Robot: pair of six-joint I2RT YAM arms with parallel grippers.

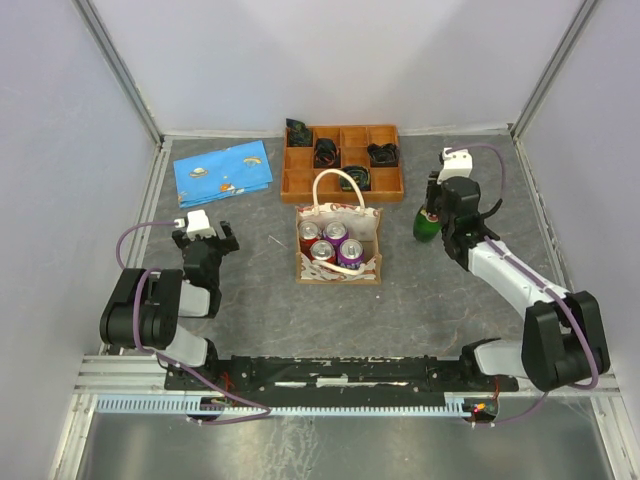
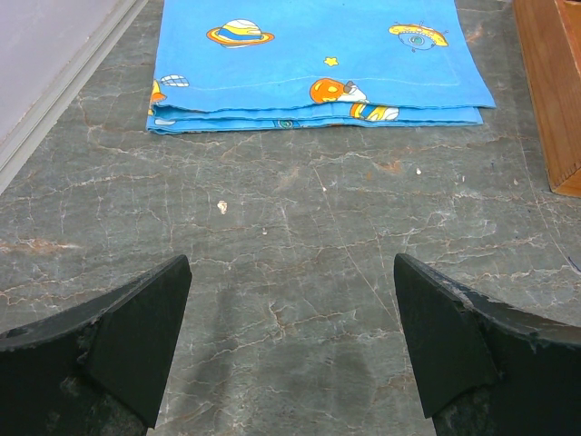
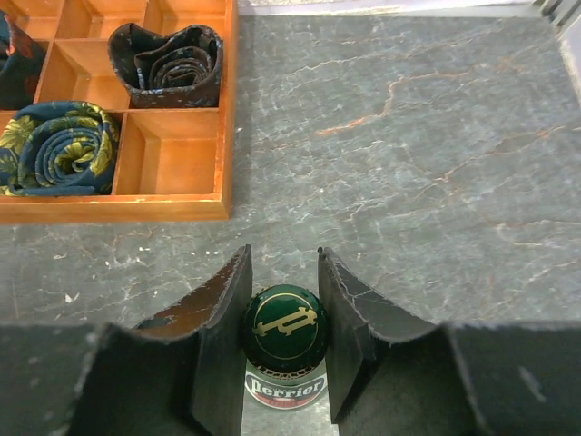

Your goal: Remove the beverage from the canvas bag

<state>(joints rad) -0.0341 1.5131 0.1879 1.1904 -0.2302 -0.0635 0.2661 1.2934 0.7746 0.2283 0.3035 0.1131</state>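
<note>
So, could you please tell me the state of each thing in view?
canvas bag: upright, open, cans inside.
cans: upright, in the bag.
green bottle: capped, upright, outside the bag.
right end effector: shut on the green bottle.
left end effector: open, empty.
blue cloth: folded, flat.
orange tray: partly filled with rolled ties.

- The canvas bag point(image 1: 338, 232), just in front of the tray point(image 3: 118, 210), looks to me like matt cream cloth.
- The cans point(image 1: 335, 245) inside it are glossy metal.
- The tray is smooth orange-brown wood.
- The bottle point(image 3: 284, 327), right of the tray, has a shiny green metal cap and a glossy label.
- The cloth point(image 2: 318, 64), left of the tray, is blue printed fabric.
- The table point(image 2: 300, 263) is matt grey and stone-veined.
- My right gripper point(image 3: 283, 262) has matt black, scuffed fingers point(image 3: 222, 318).
</note>
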